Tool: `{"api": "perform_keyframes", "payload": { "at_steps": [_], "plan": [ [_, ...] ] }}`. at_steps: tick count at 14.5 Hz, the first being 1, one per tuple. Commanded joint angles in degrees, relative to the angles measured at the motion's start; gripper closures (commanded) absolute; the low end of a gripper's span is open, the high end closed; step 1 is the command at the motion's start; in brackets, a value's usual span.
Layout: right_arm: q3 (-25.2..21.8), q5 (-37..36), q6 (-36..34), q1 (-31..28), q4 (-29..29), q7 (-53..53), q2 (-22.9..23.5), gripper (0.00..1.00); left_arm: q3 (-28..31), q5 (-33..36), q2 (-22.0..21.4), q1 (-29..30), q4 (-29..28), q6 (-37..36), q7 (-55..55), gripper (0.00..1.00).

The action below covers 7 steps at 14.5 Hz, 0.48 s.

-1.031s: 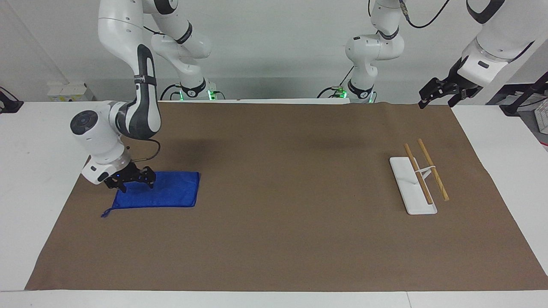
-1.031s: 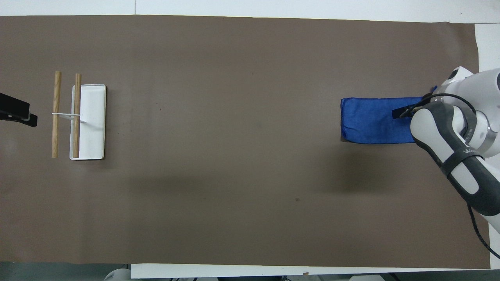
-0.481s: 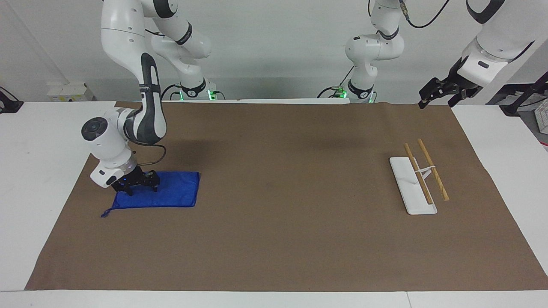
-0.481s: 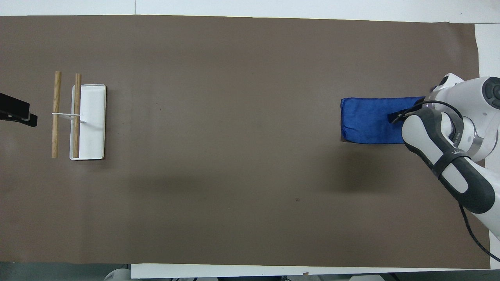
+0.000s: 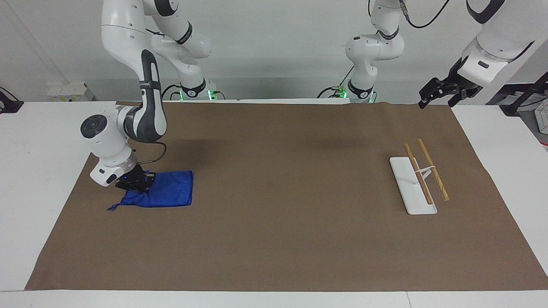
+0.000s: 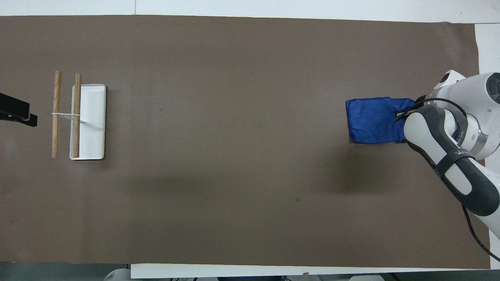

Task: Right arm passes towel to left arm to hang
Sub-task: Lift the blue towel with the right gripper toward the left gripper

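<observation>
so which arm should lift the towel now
Right. The right gripper is down on the bunched end of the towel, apparently pinching it. The left gripper waits up by the rack.

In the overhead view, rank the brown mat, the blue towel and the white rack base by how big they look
1. Mat, by far the largest.
2. Towel, bunched in the right gripper.
3. Rack base; close to the towel, so this order is unsure.
</observation>
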Motion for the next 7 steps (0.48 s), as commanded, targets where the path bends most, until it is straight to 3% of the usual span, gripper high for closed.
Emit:
{"api": "perform_keyframes", "payload": {
  "at_steps": [1,4,7],
  "plan": [
    [1.43,0.75,-7.91,-0.23,3.51,4.57,-1.60,1.00,0.30,-0.05,-0.96,-0.41,-1.10,0.13,-0.28,0.00],
    [5.64,0.66,-16.69,-0.05,7.38,16.05,-3.36,1.00,0.91,-0.23,-1.05,2.83,-1.53,0.91,-7.08,0.00],
    [14.68,0.92,-24.96,0.13,13.43,37.99,-4.07,1.00,0.74,-3.54,-0.96,2.92,-3.12,7.32,-32.64,0.00]
  ]
}}
